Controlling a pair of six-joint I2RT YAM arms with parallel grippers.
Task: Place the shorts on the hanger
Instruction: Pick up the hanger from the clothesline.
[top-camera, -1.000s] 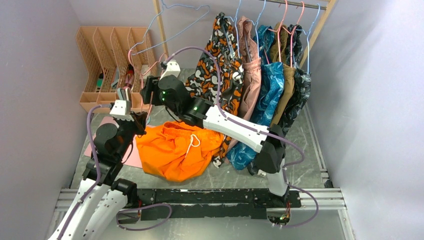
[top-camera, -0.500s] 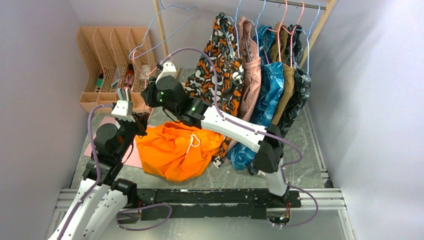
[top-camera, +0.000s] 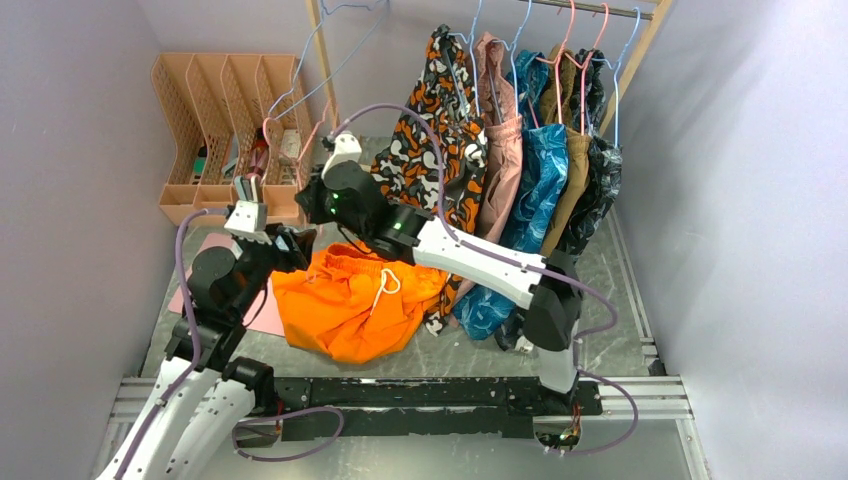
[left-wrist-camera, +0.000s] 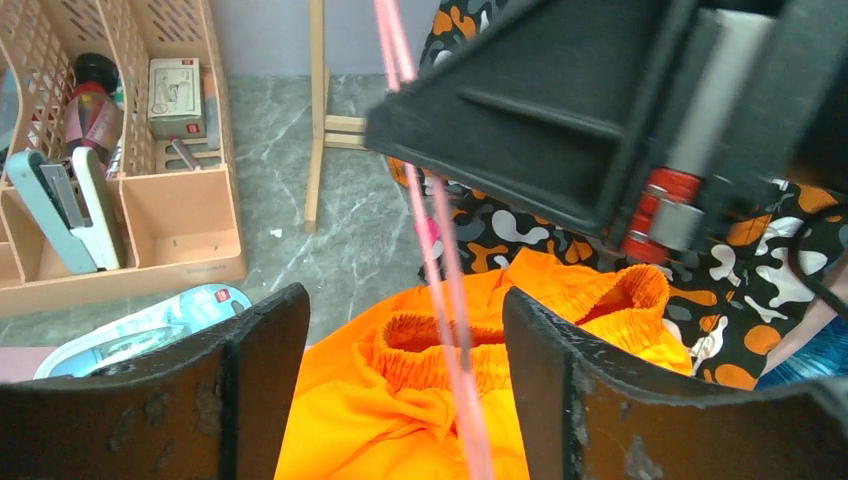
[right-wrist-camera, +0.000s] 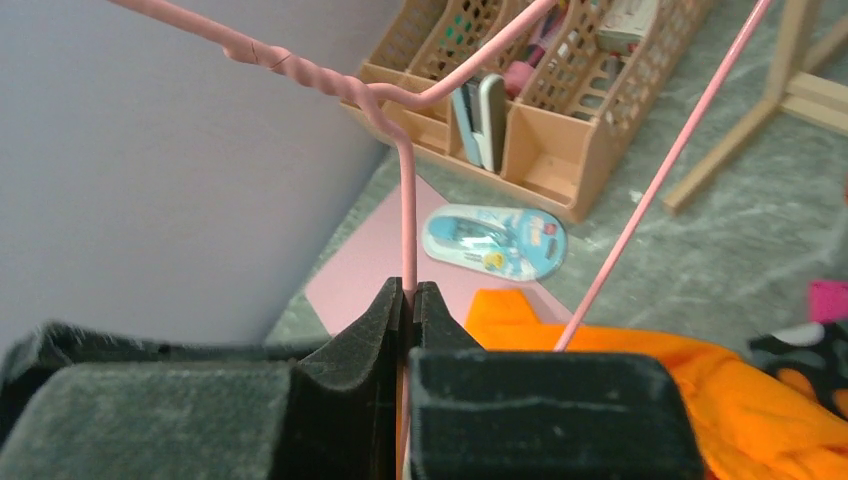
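At the middle-left of the tabletop (top-camera: 590, 300), the orange shorts (top-camera: 355, 305) lie in a loose heap, with the gathered waistband (left-wrist-camera: 430, 345) gaping toward the far side and the white drawstring (top-camera: 383, 285) on top. Just above them hangs the pink wire hanger (right-wrist-camera: 405, 215). The right gripper (right-wrist-camera: 410, 300) is clamped on one shoulder wire beside the twist. The left gripper (left-wrist-camera: 403, 310) hovers over the waistband with its jaws apart, and the hanger's pink wires run between them.

The step in hand looks like passing the hanger from the left gripper to the right. To do it well, the right arm should keep a firm pinch, since thin wire can swivel. The left should drop clear of the wire and take only the near waistband edge. Behind stand a peach desk organizer (top-camera: 215, 110) and a patterned garment (top-camera: 430, 130).
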